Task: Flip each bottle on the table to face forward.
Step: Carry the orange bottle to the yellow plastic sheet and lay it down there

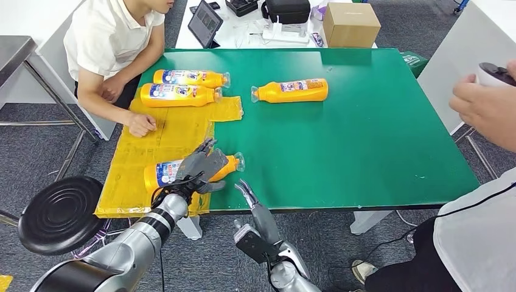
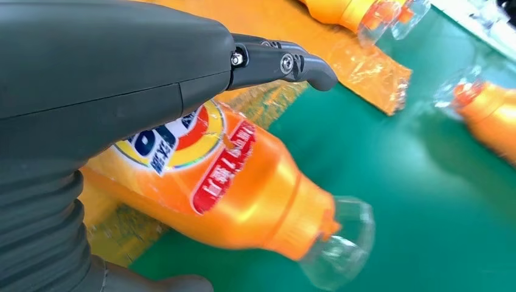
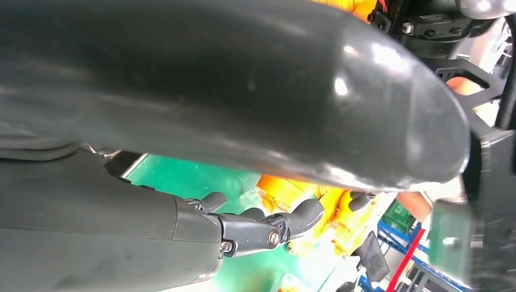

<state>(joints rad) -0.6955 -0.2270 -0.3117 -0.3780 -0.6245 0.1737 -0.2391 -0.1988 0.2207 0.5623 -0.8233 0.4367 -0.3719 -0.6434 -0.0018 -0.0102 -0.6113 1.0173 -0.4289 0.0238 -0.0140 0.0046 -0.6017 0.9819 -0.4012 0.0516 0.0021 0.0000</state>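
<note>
Silver arms rise from the bottom of the head view: the left hand [image 1: 201, 167] lies over the nearest bottle [image 1: 182, 170], fingers open above its body, while the right hand [image 1: 248, 193] hangs at the near edge of the green tabletop [image 1: 365, 140], holding nothing, fingers loosely apart. That bottle lies on its side on a yellow plastic sheet [image 1: 164, 134], cap toward the green; two more bottles [image 1: 182, 86] lie side by side at the far end of the sheet and a fourth bottle [image 1: 291, 90] rests on bare green. A seated person rests a hand [image 1: 141, 123] on the sheet; another person stands at right. From the left wrist, the bottle's printed label [image 2: 195, 152] faces up beneath the hand, a dark finger reaching past it. From the right wrist, dark fingers [image 3: 268, 228] curl slightly, gripping nothing. Judging by this, the near bottle lies unheld under the open left hand; next the hand stays by the same bottle. Grey carpet, a black stool [image 1: 61, 213] and a cardboard box [image 1: 350, 24] surround the table.
</note>
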